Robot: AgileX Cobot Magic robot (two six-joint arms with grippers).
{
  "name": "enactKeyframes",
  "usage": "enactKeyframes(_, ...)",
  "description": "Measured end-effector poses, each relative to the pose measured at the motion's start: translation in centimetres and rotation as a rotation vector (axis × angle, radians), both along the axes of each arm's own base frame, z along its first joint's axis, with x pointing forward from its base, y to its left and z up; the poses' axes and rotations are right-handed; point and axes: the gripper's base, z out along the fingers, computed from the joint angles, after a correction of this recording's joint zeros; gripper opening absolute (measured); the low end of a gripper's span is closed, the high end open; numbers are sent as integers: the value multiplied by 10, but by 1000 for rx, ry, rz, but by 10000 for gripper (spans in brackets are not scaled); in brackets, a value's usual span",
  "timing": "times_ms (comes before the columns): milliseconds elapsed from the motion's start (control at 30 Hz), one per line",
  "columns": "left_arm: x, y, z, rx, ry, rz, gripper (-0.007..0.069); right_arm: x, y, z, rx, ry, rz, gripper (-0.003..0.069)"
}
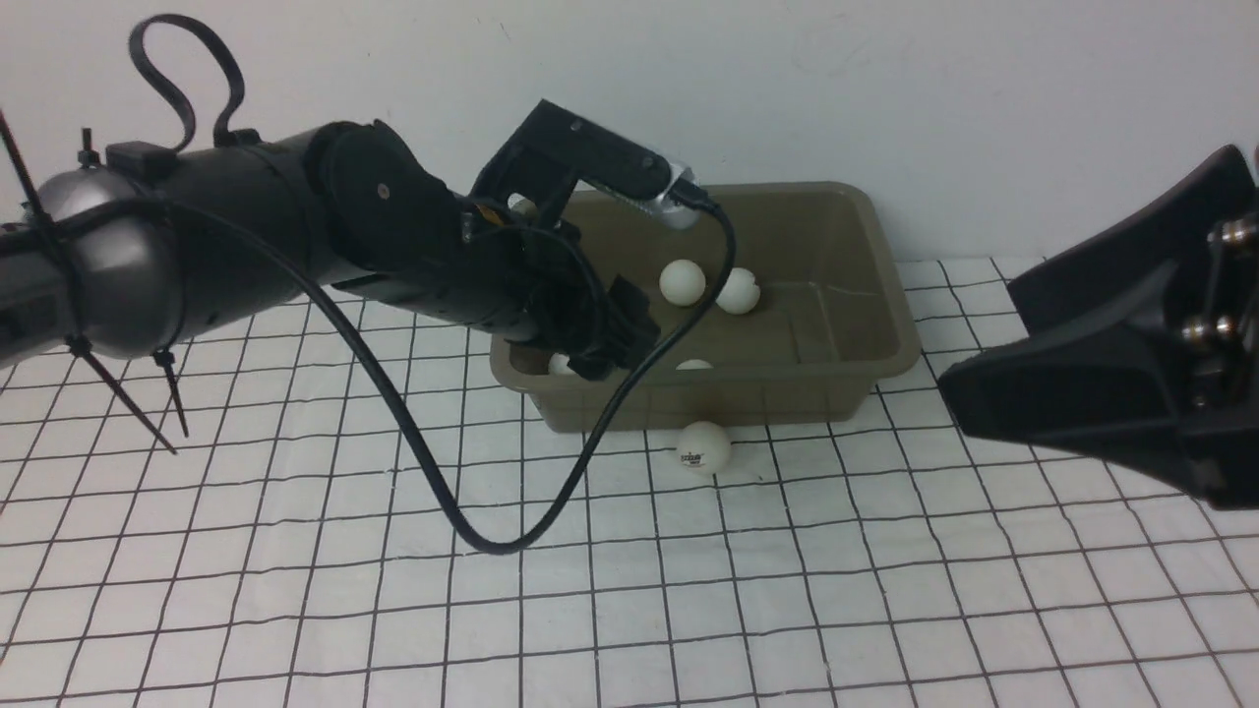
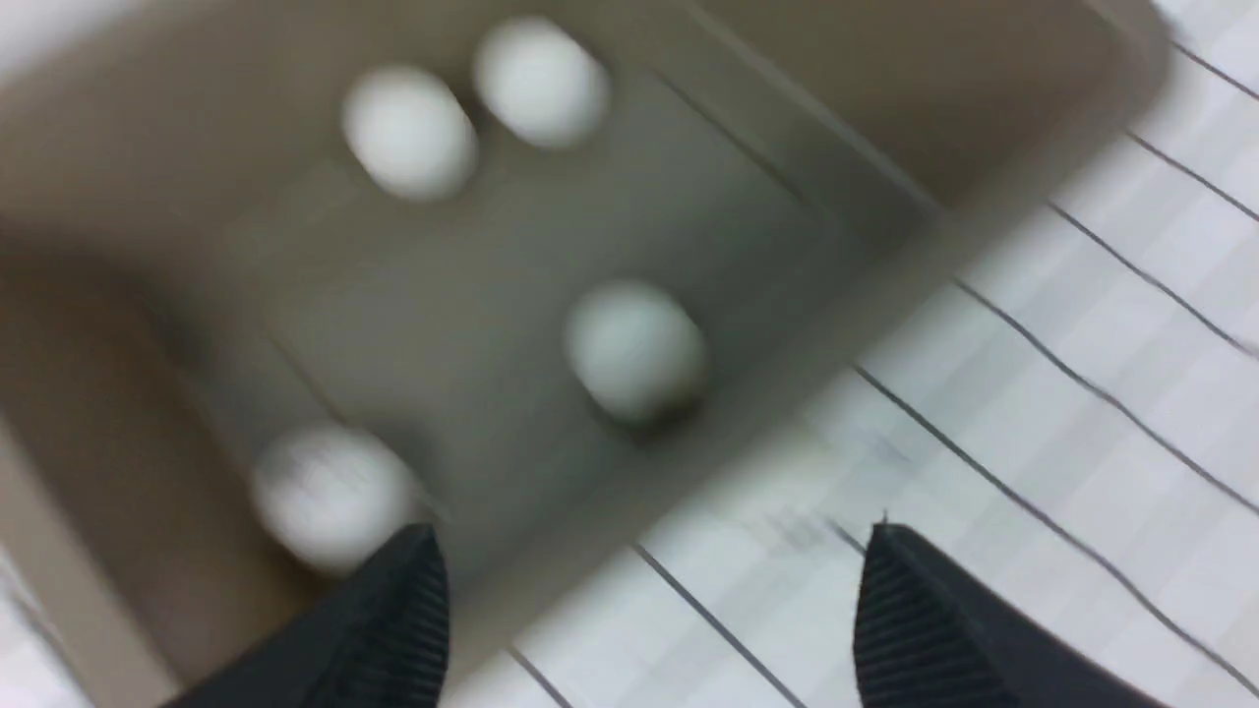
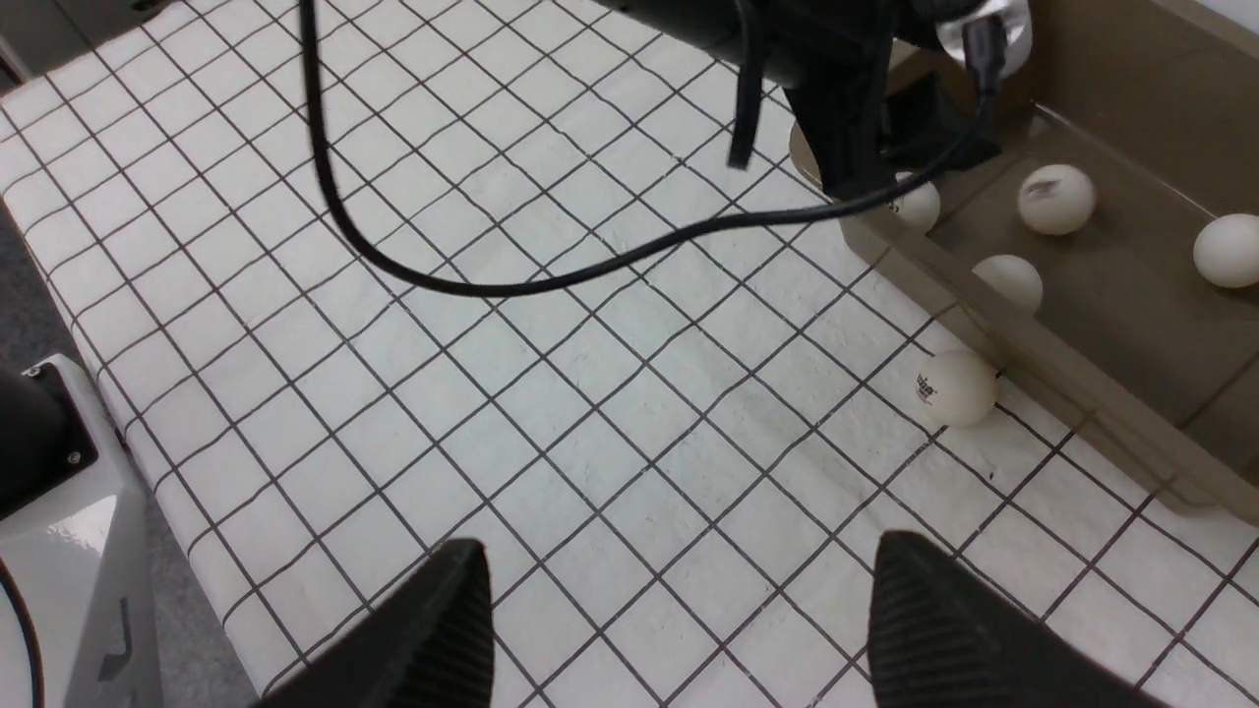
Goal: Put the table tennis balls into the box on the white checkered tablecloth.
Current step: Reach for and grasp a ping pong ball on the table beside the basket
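Note:
The olive-brown box point(image 1: 777, 401) stands at the back of the white checkered tablecloth point(image 1: 295, 590). Several table tennis balls lie inside it, among them one point(image 1: 682, 281) beside another point(image 1: 738, 291) toward the back. One more ball point(image 1: 704, 447) with a printed logo rests on the cloth against the box's front wall. My left gripper point(image 1: 615, 339) hovers open over the box's left end, with nothing between its fingers; a ball point(image 2: 329, 497) lies just below it. My right gripper point(image 3: 674, 565) is open and empty above the cloth, to the right of the box, and the outside ball point(image 3: 954, 387) lies ahead of it.
A black cable point(image 1: 472, 521) loops down from the left arm in the air above the cloth. A white wall stands close behind the box. The cloth's edge and a grey robot part point(image 3: 69, 551) show in the right wrist view.

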Motion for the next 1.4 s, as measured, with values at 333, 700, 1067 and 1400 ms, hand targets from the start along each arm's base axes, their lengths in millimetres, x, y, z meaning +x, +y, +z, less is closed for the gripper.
enactKeyframes(333,-31,-11,-31,26,427,-66,478,0,1,1,15,2,2,463)
enactKeyframes(700,-43,-60,-73,-49,579,-59,460,-1,3,2,41,4,7,463)
enactKeyframes(1067,-77,-35,-1,34,511,-132,394,0,3,3,41,-22,13,463)
enactKeyframes(1400,-131,28,80,129,370,97,394,2,3,5,54,-48,7,463)
